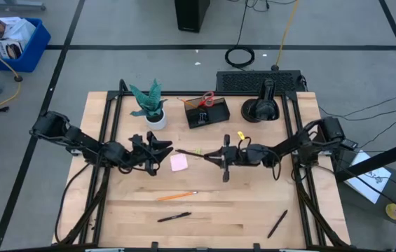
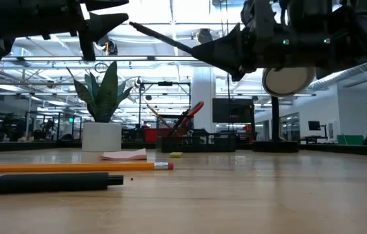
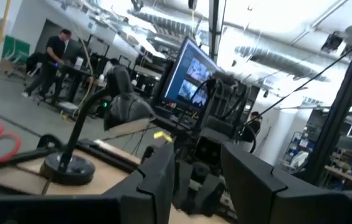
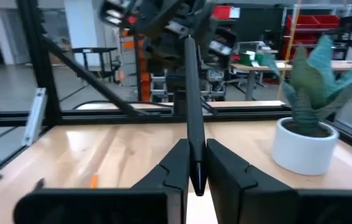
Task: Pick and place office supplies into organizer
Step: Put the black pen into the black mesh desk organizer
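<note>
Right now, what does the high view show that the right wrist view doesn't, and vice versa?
High view only: the dark translucent organizer box holding red-handled scissors, the pink sticky-note pad, the orange pencil and two loose black pens near the front edge. Right wrist view only: the right tool shut on a black pen, seen close. Both: the teal plant in its white pot, the wooden table and the left tool facing the right one.
</note>
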Available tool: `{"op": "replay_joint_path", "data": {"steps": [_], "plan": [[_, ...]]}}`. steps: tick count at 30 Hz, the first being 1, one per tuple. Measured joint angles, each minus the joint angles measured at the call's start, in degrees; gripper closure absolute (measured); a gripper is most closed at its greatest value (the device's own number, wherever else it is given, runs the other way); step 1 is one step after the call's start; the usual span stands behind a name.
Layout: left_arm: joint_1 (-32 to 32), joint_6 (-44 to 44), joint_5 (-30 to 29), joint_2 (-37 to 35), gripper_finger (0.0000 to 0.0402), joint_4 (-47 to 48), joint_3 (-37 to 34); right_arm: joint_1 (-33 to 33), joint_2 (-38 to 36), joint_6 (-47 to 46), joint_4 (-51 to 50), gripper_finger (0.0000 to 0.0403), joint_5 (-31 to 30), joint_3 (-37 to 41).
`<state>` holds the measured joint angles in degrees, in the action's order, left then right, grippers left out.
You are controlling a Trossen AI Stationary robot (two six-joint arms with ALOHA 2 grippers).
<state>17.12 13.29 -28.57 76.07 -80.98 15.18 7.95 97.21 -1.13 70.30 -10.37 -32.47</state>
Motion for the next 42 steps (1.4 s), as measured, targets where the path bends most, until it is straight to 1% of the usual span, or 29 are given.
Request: {"op": "replay_joint_path", "data": {"steps": [4, 8, 17, 20, 29, 42], "plan": [[-0.68, 2.52, -0.23, -0.01, 0.0266, 1.24, 0.02, -0.61, 0.0, 0.16, -0.59, 0.0372, 0.0, 0.0], [-1.22, 3.9, -0.26, -0.01, 0.0266, 4.53, 0.0, -0.77, -0.02, 0.29, -0.34, 0.0371, 0.15, 0.0], [-1.85, 7.03, -0.31, 0.58, 0.0266, 5.26, 0.08, -0.82, -0.02, 0.34, -0.33, 0.0372, 0.15, 0.0], [-1.94, 7.77, -0.35, 1.88, 0.0266, 6.23, 1.18, -0.9, -0.02, 0.31, -0.31, 0.037, 0.11, 0.0], [-1.98, 6.18, -0.31, 6.74, 0.0266, 13.85, 9.85, -0.88, 0.0, 0.33, -0.87, 0.0372, 0.22, 0.07], [-1.61, 6.81, -0.44, 7.18, 0.0266, 18.64, 10.34, -0.81, 0.0, 0.56, -0.71, 0.0369, 0.46, 0.07]]}}
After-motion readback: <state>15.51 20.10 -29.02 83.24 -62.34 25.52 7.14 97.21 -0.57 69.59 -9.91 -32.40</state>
